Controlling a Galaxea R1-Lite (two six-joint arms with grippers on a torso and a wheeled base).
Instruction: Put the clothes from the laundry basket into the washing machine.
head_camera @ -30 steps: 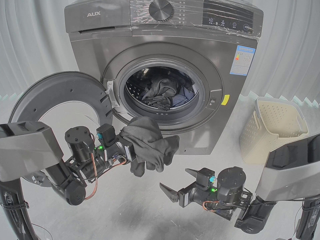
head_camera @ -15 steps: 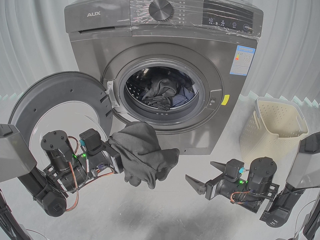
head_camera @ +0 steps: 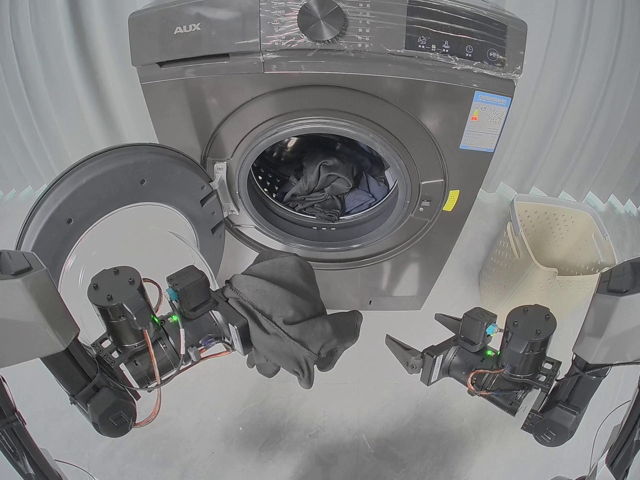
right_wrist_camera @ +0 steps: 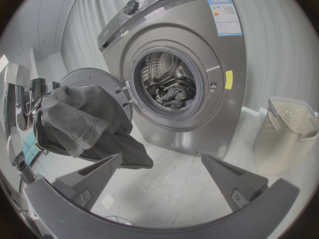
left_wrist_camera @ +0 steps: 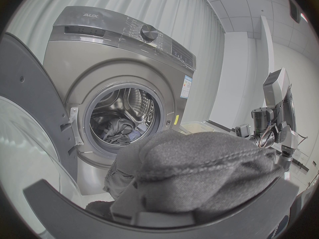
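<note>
Head view: left end effector (head_camera: 241, 325) clamped on dark garment (head_camera: 288, 311).

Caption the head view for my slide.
Left gripper holds a dark garment before the open washing machine; right gripper open.

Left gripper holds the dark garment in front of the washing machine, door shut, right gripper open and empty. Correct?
No: the door is swung wide open, as the head view shows. The rest stands: the left gripper holds the dark garment in front of the washing machine, and the right gripper is open and empty.
</note>
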